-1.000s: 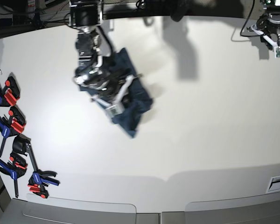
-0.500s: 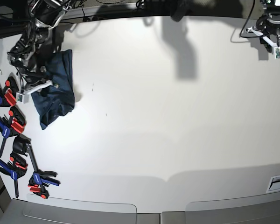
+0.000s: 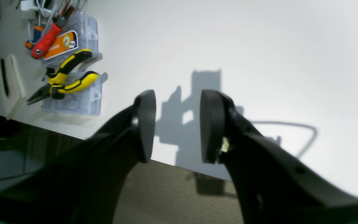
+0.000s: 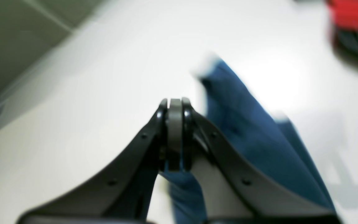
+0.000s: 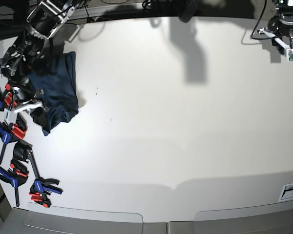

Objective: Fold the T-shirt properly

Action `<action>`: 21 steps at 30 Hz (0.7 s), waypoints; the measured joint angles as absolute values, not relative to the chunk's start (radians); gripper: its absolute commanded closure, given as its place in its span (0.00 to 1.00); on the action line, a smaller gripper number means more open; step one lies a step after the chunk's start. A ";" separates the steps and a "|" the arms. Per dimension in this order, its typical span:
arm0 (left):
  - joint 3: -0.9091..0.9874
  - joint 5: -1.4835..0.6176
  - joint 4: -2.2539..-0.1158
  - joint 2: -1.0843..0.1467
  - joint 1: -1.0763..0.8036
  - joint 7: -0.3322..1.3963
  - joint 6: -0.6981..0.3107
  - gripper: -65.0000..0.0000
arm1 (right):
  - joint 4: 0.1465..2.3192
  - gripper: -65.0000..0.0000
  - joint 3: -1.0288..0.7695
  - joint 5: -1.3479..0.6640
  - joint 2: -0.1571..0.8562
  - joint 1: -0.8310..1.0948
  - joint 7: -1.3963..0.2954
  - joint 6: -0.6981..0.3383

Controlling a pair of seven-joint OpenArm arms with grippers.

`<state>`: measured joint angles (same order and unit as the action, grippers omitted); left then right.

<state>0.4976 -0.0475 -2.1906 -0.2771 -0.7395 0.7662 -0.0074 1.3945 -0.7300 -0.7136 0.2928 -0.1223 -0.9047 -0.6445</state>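
Fingers of the right gripper [image 4: 175, 137] are being held pressed together, with the plain dark navy-blue cotton T-shirt [image 5: 56, 95] lying beyond the empty pads in the right wrist view; blue cloth is seen lying on the table behind the closed tips and trailing away to the right over the white table [image 5: 185, 126]. That view is blurred, so finer detail cannot be told.

In the base view, going from the left edge, a row of small red, blue and black clamps [image 5: 12, 131] is being observed along the table's border. Just beside them the right gripper [image 5: 20, 105] is being seen well above the table at the left edge of the garment. The T-shirt is lying bunched near the table's far left corner, partly under the right arm, with its lower point reaching towards the clamps. The middle of the table is being crossed only by dark shadows.

At the far right corner the left gripper [image 5: 288, 43] is being held well apart from the cloth. In the left wrist view its black fingers [image 3: 211, 127] are being kept parted with a moderate gap and nothing between them. To their left, yellow-handled pliers [image 3: 62, 82] and a red-handled screwdriver [image 3: 47, 42] are being seen resting on clear plastic boxes [image 3: 76, 96] at the table's edge.
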 measured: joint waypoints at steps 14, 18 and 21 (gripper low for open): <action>0.498 -0.097 -2.191 -0.276 -0.743 0.770 -0.007 0.66 | 1.675 1.00 -0.729 -1.456 0.290 -0.013 -1.418 -0.693; 0.498 -0.102 -2.191 -0.276 -0.743 0.770 -0.007 0.66 | 1.750 1.00 -0.729 -1.449 0.289 0.080 -1.420 -0.692; 0.498 -0.109 -2.191 -0.276 -0.743 0.770 -0.007 0.66 | 1.810 1.00 -0.729 -1.448 0.266 0.149 -1.420 -0.693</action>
<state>0.4976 -0.1089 -2.1906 -0.2760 -0.7429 0.7700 -0.0071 1.8103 -0.7292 -1.4479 0.2657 0.1493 -1.4200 -0.6926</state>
